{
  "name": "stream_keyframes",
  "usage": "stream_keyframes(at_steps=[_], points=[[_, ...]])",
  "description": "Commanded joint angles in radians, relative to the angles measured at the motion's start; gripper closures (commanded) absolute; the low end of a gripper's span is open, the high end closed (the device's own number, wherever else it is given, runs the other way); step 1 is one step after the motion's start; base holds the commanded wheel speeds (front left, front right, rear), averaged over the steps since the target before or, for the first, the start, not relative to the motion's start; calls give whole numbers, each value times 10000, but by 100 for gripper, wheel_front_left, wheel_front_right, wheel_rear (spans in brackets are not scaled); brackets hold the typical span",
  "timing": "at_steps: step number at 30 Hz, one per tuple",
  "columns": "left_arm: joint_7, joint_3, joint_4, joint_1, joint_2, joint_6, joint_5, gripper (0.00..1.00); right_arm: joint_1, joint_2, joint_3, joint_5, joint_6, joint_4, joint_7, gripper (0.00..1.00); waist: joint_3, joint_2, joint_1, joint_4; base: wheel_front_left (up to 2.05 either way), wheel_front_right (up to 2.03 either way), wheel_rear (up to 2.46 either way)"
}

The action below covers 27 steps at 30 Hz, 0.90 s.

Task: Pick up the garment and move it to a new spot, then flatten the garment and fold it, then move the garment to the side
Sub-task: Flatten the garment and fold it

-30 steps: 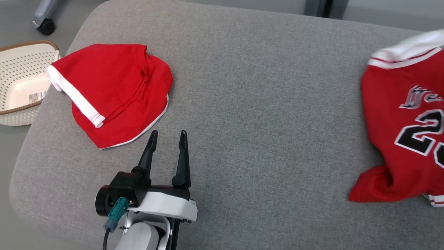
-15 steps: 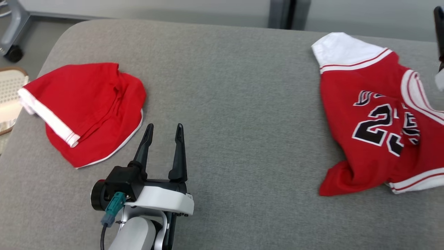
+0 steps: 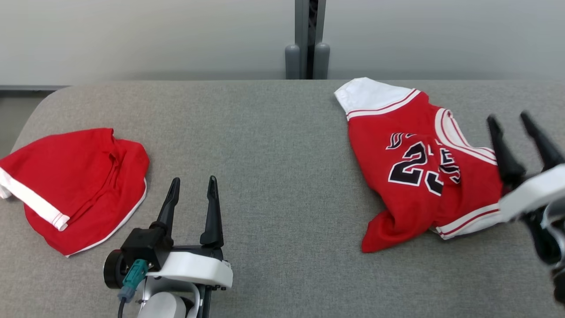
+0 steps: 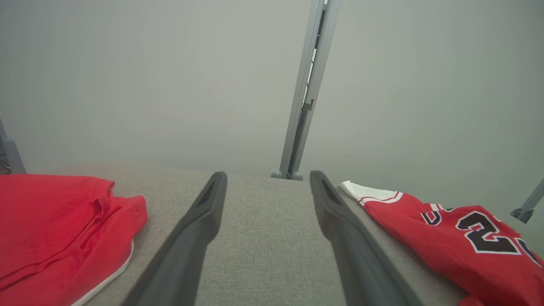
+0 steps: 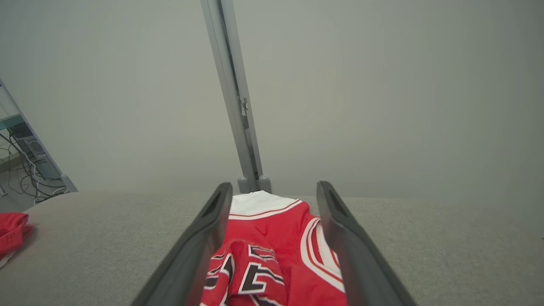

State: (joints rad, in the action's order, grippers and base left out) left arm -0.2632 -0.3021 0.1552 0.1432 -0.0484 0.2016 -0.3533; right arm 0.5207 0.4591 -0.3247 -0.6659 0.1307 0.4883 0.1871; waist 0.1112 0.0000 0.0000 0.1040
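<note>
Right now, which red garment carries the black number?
The crumpled jersey at the right, by the right gripper. The left garment is plain red with white trim.

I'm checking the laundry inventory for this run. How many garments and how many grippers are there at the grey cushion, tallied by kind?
Garments: 2 (plain red garment on the left, numbered red jersey on the right)
Grippers: 2 (left gripper, right gripper, both open)
Total: 4
</note>
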Motion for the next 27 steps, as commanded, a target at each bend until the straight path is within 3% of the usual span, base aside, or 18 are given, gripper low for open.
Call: stream_keyframes(at_steps=[1,8,13,18,27], points=[[-12,95,14,-169,-37,-77,26,0,-639,-179,118,-55,2,-299,57,0,-247,0,0,-128,0,0,0],[-12,346,-23,-504,-35,-161,69,0,-2769,-982,562,299,2,-1745,-276,0,-513,0,0,-124,0,0,0],[-13,414,33,-559,-38,-201,100,0,-3277,-1408,1044,800,4,-2433,-721,0,-597,0,0,-42,0,0,0],[-12,316,55,-512,-40,-228,73,0,-3657,-1729,759,1340,4,-3114,-1482,0,-558,0,0,210,0,0,0],[-12,167,67,-480,-35,-158,-23,0,-3975,-2086,801,3162,2,-2521,-2468,0,-365,0,0,966,0,0,0]])
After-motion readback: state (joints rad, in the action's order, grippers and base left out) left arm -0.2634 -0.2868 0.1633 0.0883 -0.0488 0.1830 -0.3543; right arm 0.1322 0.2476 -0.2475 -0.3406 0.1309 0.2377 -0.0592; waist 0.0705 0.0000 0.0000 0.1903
